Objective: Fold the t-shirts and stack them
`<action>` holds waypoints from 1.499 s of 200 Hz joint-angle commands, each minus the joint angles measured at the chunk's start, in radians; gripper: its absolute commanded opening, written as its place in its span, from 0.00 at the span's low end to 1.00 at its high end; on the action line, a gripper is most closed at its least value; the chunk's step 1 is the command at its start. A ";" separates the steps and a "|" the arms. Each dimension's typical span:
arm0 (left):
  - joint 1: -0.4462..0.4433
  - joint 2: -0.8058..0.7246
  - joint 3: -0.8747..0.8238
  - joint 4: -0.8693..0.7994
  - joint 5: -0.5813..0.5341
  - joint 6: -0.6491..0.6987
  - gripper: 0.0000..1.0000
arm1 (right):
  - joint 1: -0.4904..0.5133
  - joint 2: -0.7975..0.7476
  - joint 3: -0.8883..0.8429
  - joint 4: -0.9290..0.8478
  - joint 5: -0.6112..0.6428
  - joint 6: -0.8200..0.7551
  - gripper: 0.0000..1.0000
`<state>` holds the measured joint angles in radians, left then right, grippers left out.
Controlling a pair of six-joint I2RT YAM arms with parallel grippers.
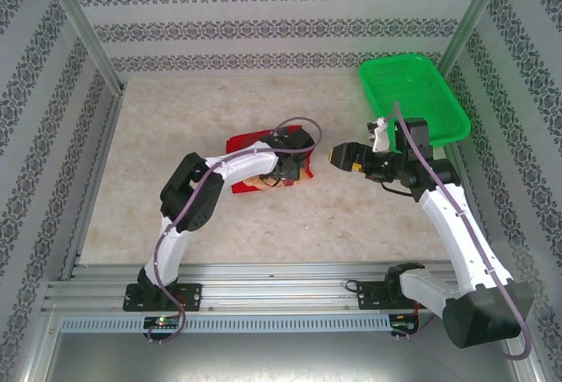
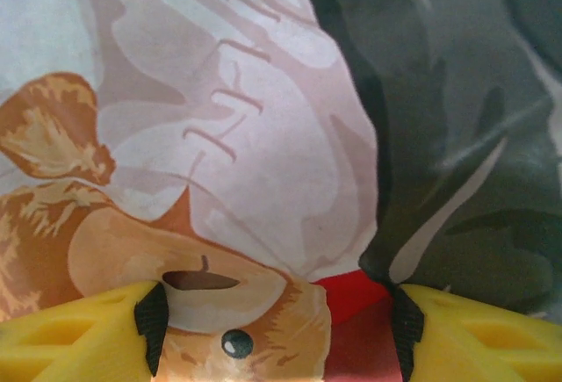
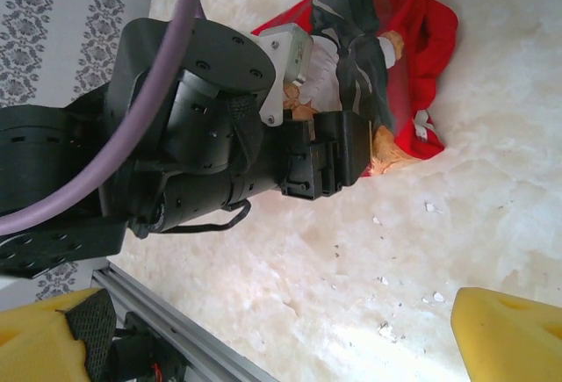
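- Broadly, table (image 1: 351, 224): a pale marbled top, mostly bare. No folded pile stands on it, so by my reading stacking has not begun.
- Left arm (image 1: 189, 198): reaches from the near edge toward the middle and covers much of the shirt.
- Right arm (image 1: 457, 224): bends in from the right, its wrist pointing left toward the shirt.
- Basket (image 1: 413, 92): green plastic mesh at the far right corner, well apart from the shirt. Nothing shows inside it.
- T-shirt (image 1: 241, 145): one red shirt near the middle of the table, folded into a small, roughly rectangular packet with the teddy print up. The far and left edges look fairly straight, so I judge the fold largely done, with mainly stacking left.
- Left gripper (image 2: 277, 329): right down on the shirt, jaws partly apart over the bear's face. The cloth between them lies flat and none looks pinched.
- Right gripper (image 3: 281, 329): jaws at their widest and empty, over bare table just right of the shirt, not touching it.
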<state>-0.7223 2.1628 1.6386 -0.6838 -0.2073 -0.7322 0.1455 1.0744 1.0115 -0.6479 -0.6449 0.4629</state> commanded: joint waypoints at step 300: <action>0.790 0.367 0.712 -0.245 0.184 0.801 0.68 | 0.008 0.145 0.083 -0.105 0.005 -0.032 0.98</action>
<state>0.0830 2.5198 2.2932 -0.8852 -0.0982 0.1352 0.1467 1.2167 1.0710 -0.7326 -0.6506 0.4622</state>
